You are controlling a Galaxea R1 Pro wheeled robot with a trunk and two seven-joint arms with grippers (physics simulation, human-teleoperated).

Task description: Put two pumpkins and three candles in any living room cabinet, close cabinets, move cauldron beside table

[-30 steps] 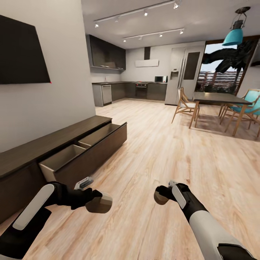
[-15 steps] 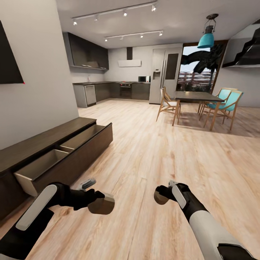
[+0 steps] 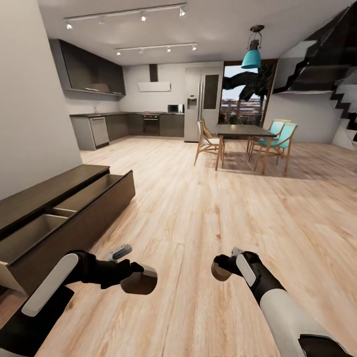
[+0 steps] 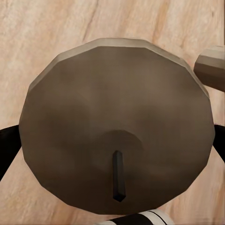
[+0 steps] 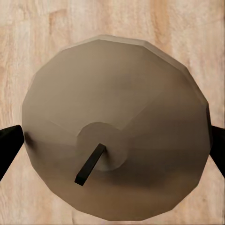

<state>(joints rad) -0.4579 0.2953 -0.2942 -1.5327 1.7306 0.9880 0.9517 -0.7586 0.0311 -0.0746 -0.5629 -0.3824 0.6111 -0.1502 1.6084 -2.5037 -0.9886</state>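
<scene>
The left gripper (image 3: 140, 279) is closed around a round, tan-brown candle with a dark wick (image 4: 117, 150). The right gripper (image 3: 221, 267) is closed around another candle just like it (image 5: 115, 145). Both hang low over the pale wood floor (image 3: 208, 213). The long, low dark-brown wood cabinet (image 3: 59, 208) is just beside the left gripper, with its wide drawer pulled open. I think two candles must go into that drawer. No pumpkins or cauldron are near the cabinet.
</scene>
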